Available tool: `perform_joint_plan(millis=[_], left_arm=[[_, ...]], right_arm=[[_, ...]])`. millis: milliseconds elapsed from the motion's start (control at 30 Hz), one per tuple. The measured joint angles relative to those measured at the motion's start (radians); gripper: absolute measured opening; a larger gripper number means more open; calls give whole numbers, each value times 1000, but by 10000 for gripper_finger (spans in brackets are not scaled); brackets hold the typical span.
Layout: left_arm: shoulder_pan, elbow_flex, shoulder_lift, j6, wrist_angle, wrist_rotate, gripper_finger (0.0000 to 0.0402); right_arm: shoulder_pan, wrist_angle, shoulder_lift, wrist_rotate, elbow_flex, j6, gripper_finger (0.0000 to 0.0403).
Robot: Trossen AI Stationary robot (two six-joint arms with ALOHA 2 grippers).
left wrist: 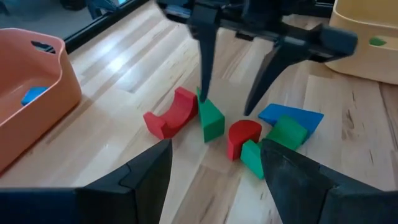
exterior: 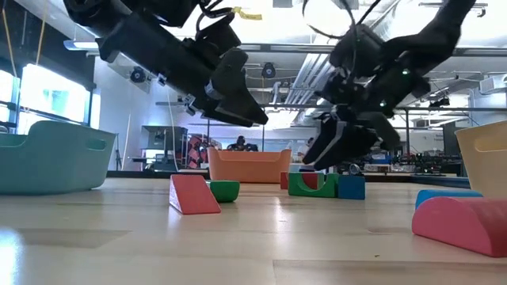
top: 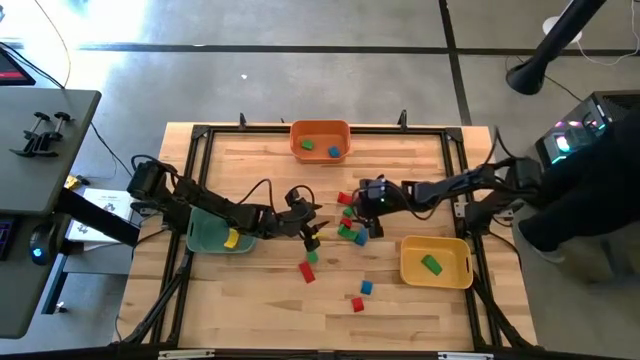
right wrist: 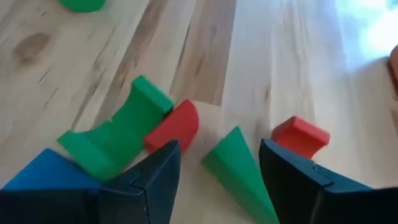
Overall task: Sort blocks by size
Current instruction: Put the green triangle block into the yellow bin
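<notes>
Right gripper (left wrist: 227, 112) is hanging with fingers spread and empty, tips straddling the green wedge (left wrist: 211, 118) in the cluster of blocks (top: 352, 228) at table centre. Left gripper (top: 312, 228) is waiting just beside the cluster, also spread and empty. Judgement: centre on the wedge, keeping clear of the red arch (left wrist: 171, 115) touching it, before pinching. Yellow bin (top: 436, 262) is sitting nearby.

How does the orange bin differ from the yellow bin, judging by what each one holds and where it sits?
The orange bin sits at the table's far edge, midway across; the yellow bin sits nearer, on the right arm's side. The orange bin holds a green and a blue block; the yellow bin shows only one green block. Both are open-topped plastic bins.
</notes>
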Motion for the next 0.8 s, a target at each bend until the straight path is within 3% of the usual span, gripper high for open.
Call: perform_joint_plan(millis=[133,333,567,800], left_arm=[[0,0,0,5,-5,0,229],[-1,0,0,6,-7,1,229],[-4,0,0,6,-9,1,229],[-4,0,0,6,-9,1,229]], right_arm=[[-30,-30,66,-76,58,-38,209],[-49,-117,112,-110,133,-77,200],[-49,-312,113,-72,177,-83,168],[-49,-335,110,-74,192,-89,176]])
